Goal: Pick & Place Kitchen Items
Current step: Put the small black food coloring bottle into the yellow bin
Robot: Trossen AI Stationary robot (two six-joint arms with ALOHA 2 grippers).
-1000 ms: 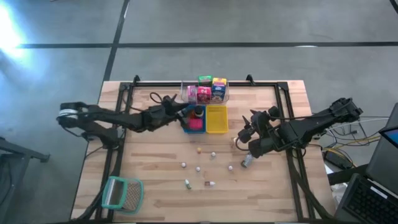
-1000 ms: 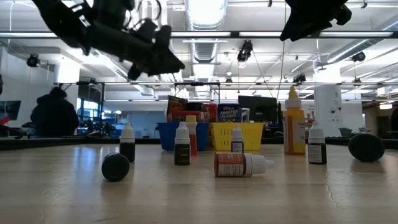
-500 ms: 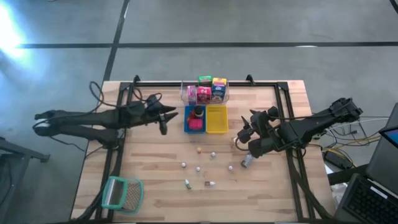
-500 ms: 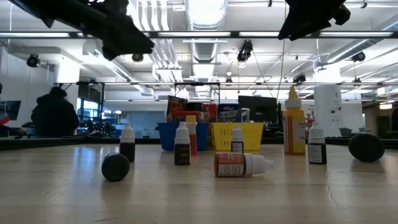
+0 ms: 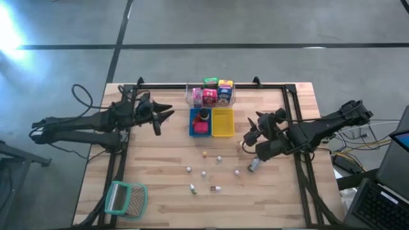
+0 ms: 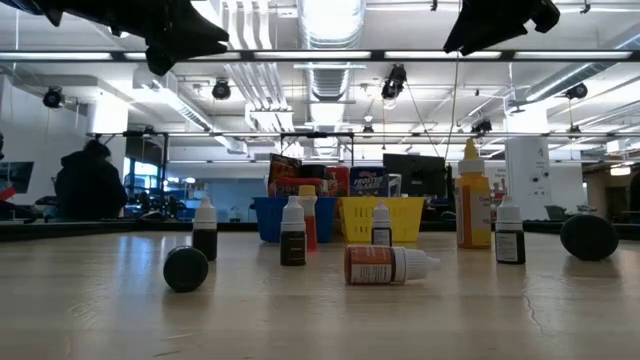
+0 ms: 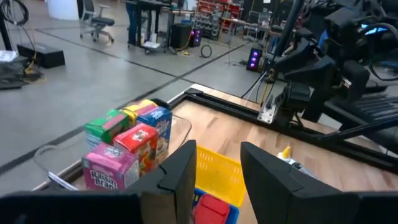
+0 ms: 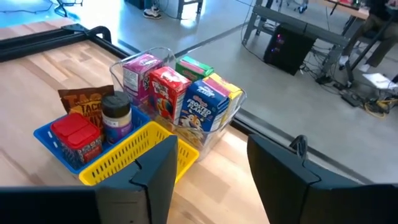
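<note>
Several small bottles and pale pieces (image 5: 204, 172) are scattered on the wooden table's middle, among them a grey bottle (image 5: 254, 165) lying on its side and an orange-labelled bottle (image 6: 385, 265) lying near the front. A blue tray (image 5: 194, 130) holds a red can (image 8: 74, 134), a dark jar (image 8: 116, 115) and a brown-orange packet (image 5: 201, 128). A clear tub (image 5: 231, 101) holds pink, green and blue boxes. My left gripper (image 5: 163, 119) hangs open and empty to the left of the blue tray; it also shows in its wrist view (image 7: 217, 174). My right gripper (image 5: 251, 131) hangs open and empty to the right of the yellow tray (image 5: 222, 121); it also shows in its wrist view (image 8: 208, 168).
A teal-rimmed mesh basket (image 5: 126, 198) lies at the near left corner. A black frame (image 5: 211, 84) runs along the table's far edge and sides. A dark ball (image 6: 185, 268) and a tall yellow bottle (image 6: 472, 205) show in the low view. A person (image 6: 88, 185) sits beyond the table.
My left gripper has drawn back from over the blue tray toward the table's left edge and has risen. My right arm has kept still. The items on the table have not moved.
</note>
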